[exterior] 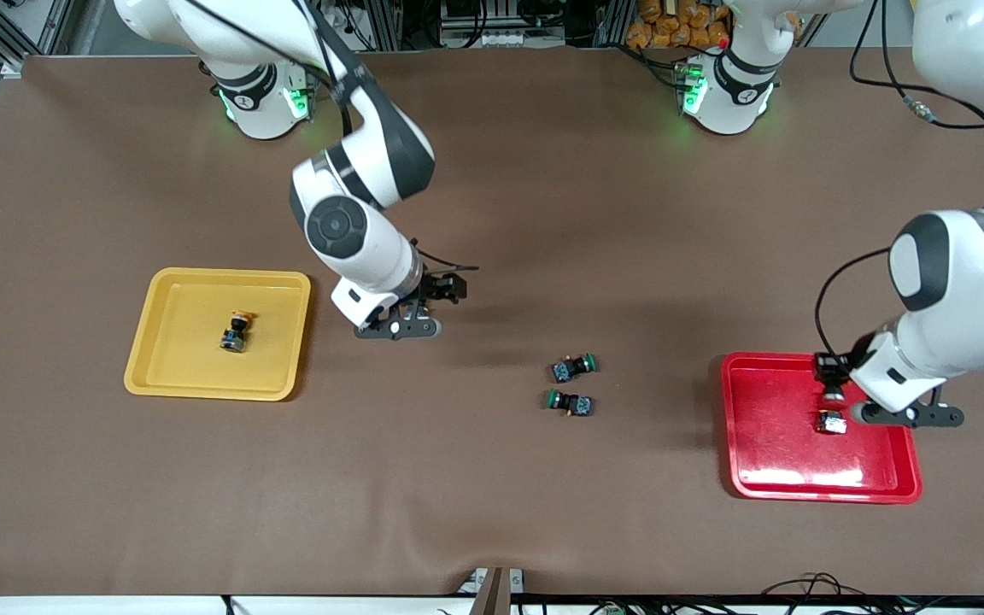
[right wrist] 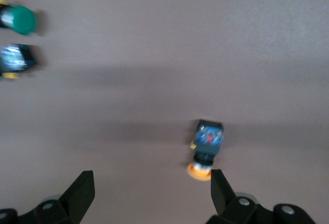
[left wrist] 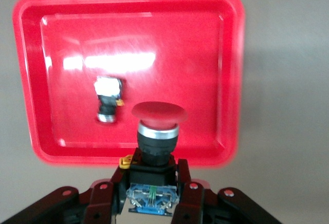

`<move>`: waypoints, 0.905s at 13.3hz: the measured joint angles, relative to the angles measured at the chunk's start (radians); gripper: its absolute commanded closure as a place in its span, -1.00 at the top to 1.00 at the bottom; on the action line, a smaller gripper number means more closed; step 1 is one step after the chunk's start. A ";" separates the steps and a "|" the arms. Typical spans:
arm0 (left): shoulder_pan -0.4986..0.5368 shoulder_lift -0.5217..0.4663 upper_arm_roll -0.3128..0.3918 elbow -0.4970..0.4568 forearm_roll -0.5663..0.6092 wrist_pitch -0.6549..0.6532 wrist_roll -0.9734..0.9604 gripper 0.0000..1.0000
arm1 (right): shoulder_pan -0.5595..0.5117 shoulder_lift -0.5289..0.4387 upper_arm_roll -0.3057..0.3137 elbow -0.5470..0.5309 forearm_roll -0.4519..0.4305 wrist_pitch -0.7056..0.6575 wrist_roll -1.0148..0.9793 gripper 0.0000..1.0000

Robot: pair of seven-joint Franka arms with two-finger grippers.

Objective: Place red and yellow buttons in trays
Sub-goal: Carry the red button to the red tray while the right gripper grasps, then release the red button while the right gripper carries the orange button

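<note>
The left end effector (left wrist: 152, 193) hung over the red tray (left wrist: 216, 70), clamping a red button (left wrist: 158, 126) — best lowered before release. The right end effector (right wrist: 151, 196), jaws wide, hovered above a yellow button (right wrist: 205, 149) on the table (right wrist: 205, 54).

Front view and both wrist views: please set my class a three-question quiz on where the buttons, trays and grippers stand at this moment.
1. True or false: the left gripper holds a red button over the red tray.
2. How many buttons lie in the yellow tray? A: none. B: one. C: two.
3. Fill the gap: the right gripper, fingers open, hangs over a table button with a ___ cap.

Key: 1 true; 2 B; 3 yellow.
</note>
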 measured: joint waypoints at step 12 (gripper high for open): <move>-0.004 0.245 -0.012 0.001 0.000 0.347 0.005 1.00 | 0.012 0.118 -0.004 -0.210 0.000 0.361 -0.093 -0.23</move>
